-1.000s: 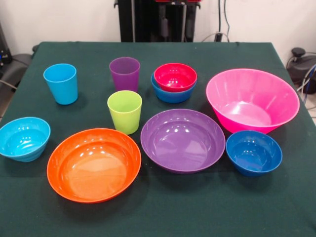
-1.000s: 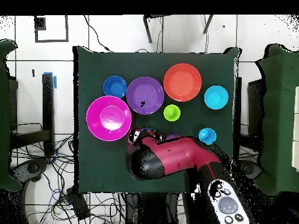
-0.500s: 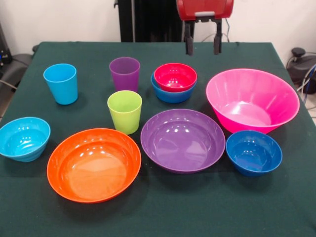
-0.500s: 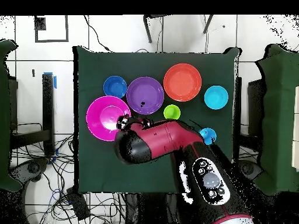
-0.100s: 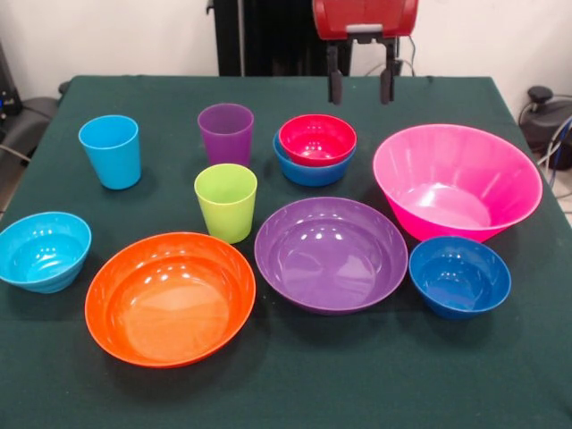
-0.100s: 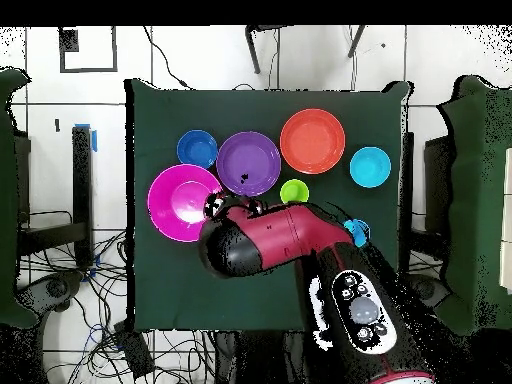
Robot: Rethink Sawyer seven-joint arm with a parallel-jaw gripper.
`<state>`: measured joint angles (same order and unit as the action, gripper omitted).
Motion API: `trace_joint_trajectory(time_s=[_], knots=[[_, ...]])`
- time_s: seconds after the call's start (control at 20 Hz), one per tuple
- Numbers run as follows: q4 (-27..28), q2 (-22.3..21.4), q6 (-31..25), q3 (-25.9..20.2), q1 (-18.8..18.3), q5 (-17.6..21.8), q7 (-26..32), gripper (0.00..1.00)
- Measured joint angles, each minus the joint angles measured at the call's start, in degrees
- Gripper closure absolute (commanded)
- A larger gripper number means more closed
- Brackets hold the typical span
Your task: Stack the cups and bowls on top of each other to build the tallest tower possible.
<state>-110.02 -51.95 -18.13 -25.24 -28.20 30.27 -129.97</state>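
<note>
My gripper [image 5: 360, 89] hangs open and empty high above the table's middle, slightly in front of a red bowl [image 5: 317, 137] nested in a blue bowl [image 5: 310, 172]. A purple cup [image 5: 225, 132] stands to their left, a light blue cup [image 5: 110, 150] farther left, and a lime green cup [image 5: 225, 201] in the middle. In front lie a cyan bowl [image 5: 43, 250], a wide orange bowl [image 5: 170, 295], a wide purple bowl [image 5: 331, 253], a dark blue bowl [image 5: 458, 275] and a big pink bowl [image 5: 456, 183]. In the overhead view the arm [image 6: 270, 240] hides the nested pair and the purple cup.
The dark green table [image 5: 295, 393] ends well behind the gripper. Overhead, the pink bowl [image 6: 178, 200] lies right beside the arm's head, and the lime green cup [image 6: 294, 192] sits just past it. Cables lie on the floor around the table.
The gripper moved almost level into the front view within the last second, then shifted slightly left. No cup or bowl has moved.
</note>
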Motion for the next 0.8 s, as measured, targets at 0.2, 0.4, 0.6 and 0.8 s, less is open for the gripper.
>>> trace_joint_trajectory(time_s=[0.2, 0.4, 0.6, 0.8], knots=[[-0.01, -1.70, 0.18, 1.17, -0.02, 0.42, 0.00, 0.00], [-0.03, -3.22, 1.03, 3.20, 0.78, 1.75, 0.00, 0.00], [-0.30, -5.09, 1.06, 3.73, 0.18, 2.03, 0.00, 0.00], [-0.33, -6.10, 1.06, 3.74, -0.89, 2.03, 0.00, 0.00]])
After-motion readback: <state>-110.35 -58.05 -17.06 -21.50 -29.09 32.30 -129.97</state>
